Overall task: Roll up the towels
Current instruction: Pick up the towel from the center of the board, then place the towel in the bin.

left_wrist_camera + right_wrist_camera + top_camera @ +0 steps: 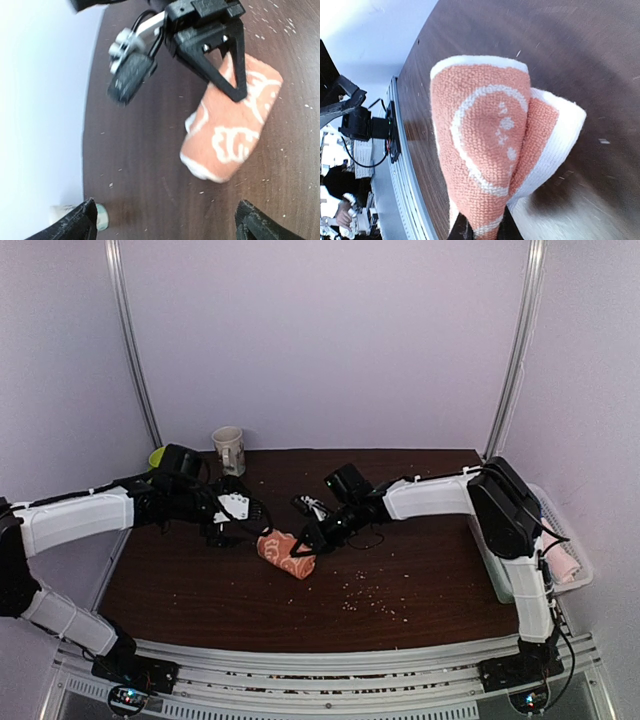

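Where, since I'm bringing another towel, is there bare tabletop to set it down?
Free: near-left table between the left arm and front edge; back right, behind the right arm. Near right holds crumbs. Crowded: the centre, where left gripper and right gripper flank the orange towel, and around the mug.

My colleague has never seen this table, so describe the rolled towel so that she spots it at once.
Find the dark brown table; near its middle lies a rolled orange-peach terry towel. Unlike the white mug at the back edge, it is soft, orange and printed with white line drawings.
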